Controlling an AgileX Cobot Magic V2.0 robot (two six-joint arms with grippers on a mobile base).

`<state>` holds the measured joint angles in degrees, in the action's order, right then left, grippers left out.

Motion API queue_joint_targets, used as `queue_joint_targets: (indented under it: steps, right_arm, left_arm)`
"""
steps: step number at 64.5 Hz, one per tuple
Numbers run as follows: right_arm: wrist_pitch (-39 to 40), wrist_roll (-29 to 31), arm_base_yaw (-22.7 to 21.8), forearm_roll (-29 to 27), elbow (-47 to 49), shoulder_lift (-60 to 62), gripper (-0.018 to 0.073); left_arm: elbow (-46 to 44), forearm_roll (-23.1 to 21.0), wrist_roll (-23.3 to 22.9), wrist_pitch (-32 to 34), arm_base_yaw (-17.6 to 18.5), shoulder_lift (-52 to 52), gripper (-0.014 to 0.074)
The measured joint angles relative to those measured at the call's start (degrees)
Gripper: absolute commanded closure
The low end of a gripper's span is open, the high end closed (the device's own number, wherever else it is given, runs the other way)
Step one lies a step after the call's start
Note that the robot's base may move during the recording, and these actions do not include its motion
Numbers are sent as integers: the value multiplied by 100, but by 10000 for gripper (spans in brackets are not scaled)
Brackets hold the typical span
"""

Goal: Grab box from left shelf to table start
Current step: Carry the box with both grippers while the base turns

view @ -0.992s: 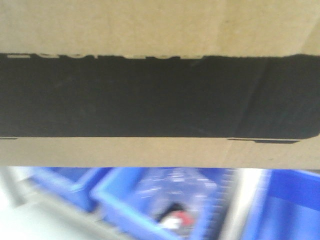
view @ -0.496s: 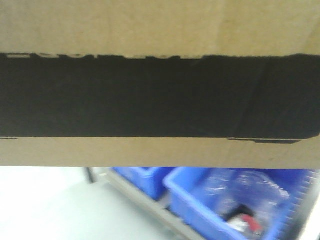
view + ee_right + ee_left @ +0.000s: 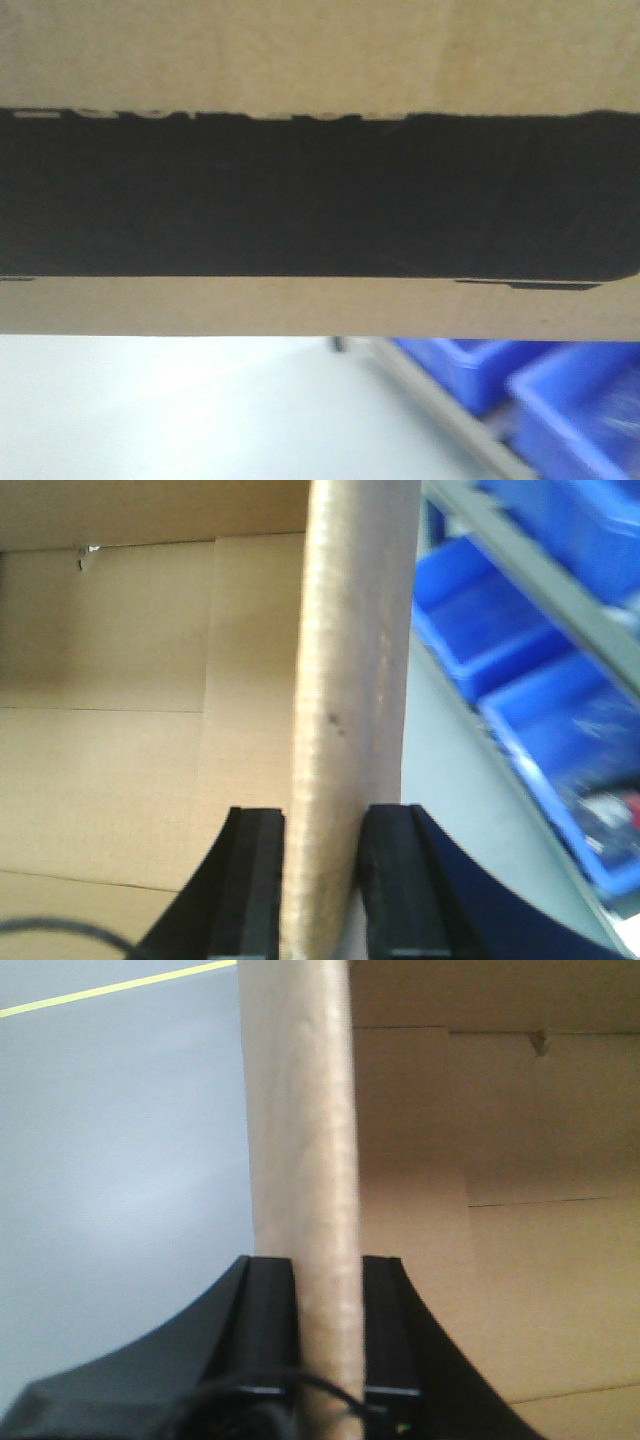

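Shifted right behind box (image 3: 320,60), down to lower corner: shelf rail (image 3: 430,400), blue bins (image 3: 570,410). Fills front view as before, held aloft, each side wall pinched tight between left fingers (image 3: 270,1330) and right fingers (image 3: 255,880).

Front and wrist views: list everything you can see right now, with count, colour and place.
box: one, brown cardboard with a black panel, fills the upper front view; a side wall shows in each wrist view
blue bins: at least two, blue, lower right of the front view, on the rack
shelf rail: one, grey, runs diagonally beside the bins
pale surface: one, whitish grey, lower left below the box
yellow line: one, yellow, top left of the left wrist view
left end effector: one, black, clamped on a box wall
right end effector: one, black, clamped on a box wall
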<state>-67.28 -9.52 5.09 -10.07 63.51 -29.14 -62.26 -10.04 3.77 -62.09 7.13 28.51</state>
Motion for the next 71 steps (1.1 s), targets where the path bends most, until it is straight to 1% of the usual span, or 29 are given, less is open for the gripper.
queue_joint_targets:
  steps: [71]
  right_arm:
    - [-9,0,0,0,0,0,502]
  left_arm:
    - [0,0,0,0,0,-11,701]
